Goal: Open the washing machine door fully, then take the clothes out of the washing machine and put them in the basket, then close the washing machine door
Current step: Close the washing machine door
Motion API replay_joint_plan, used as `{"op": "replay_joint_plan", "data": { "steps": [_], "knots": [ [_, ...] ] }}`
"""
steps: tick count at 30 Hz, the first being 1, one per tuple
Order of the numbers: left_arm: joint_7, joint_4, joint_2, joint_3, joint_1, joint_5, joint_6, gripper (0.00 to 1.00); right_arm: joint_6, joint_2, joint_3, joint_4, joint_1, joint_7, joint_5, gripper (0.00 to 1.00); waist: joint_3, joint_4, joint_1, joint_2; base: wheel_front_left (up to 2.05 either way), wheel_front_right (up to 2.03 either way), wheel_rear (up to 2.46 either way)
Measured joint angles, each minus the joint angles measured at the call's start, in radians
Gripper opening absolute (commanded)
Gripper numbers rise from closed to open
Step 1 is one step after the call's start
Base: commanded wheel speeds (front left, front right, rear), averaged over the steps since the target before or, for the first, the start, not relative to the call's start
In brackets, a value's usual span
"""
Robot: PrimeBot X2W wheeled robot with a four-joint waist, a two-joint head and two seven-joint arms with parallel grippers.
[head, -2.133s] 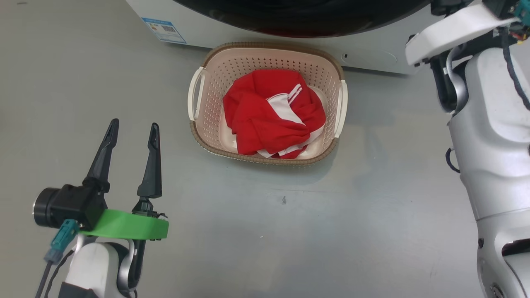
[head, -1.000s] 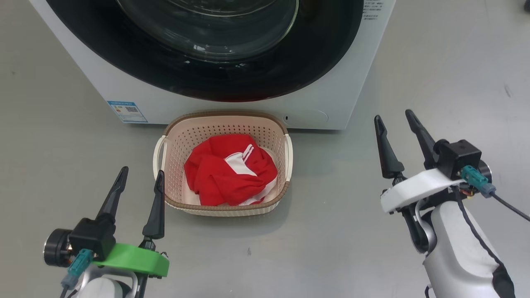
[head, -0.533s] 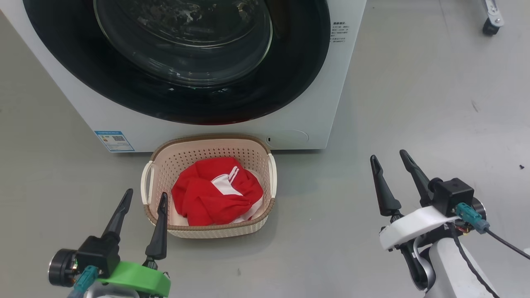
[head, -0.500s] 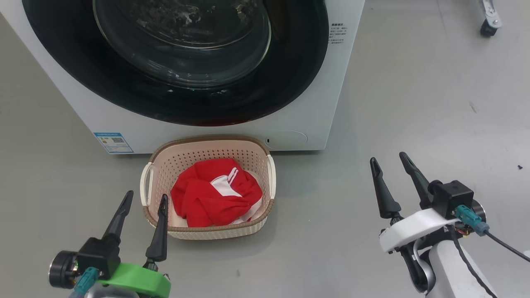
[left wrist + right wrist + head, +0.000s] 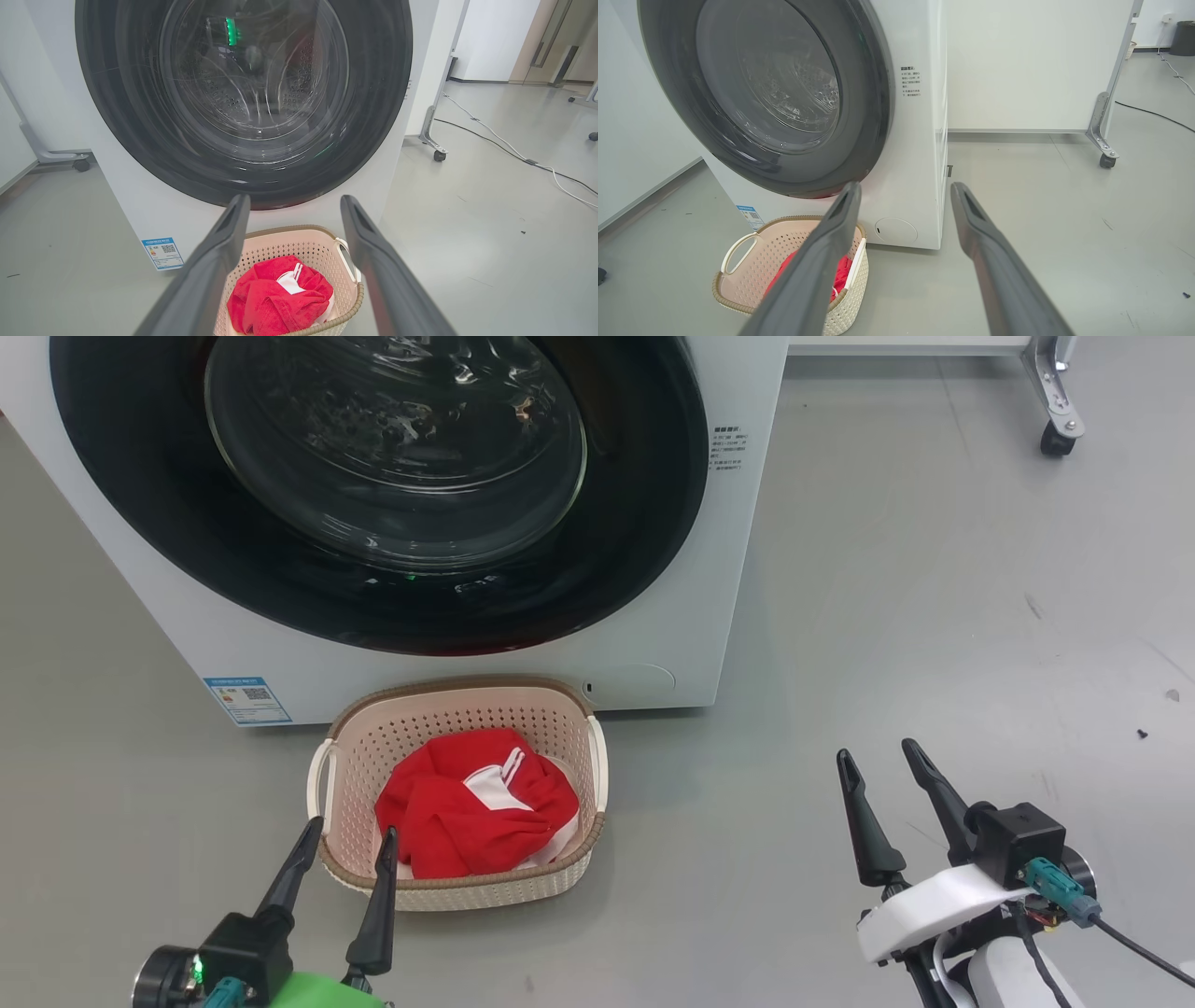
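Head view: clothes (image 5: 467, 814) lie in the basket (image 5: 457, 684); washing machine door (image 5: 392, 476) closed.

My washer's door (image 5: 373, 495) is glossy black with clear glass; basket (image 5: 448, 709) is perforated cream plastic, clothes (image 5: 467, 807) soft red cloth.

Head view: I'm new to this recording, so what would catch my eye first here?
The bright red clothes bunched inside the cream basket on the grey floor stand out most. Right behind looms the washing machine door, glossy black, shut, filling the upper left. The left pincer and right pincer hang open at the lower corners, holding nothing.
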Motion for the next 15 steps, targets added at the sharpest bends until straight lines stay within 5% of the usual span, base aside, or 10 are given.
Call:
{"op": "replay_joint_plan", "data": {
  "steps": [15],
  "knots": [
    [0.000,-0.004,0.000,-0.010,0.026,0.000,0.001,1.00,-0.016,0.003,0.001,-0.044,0.065,0.000,0.021,1.00,-0.024,0.005,0.0000,0.0000,0.00,0.00,0.00]
  ]
}}
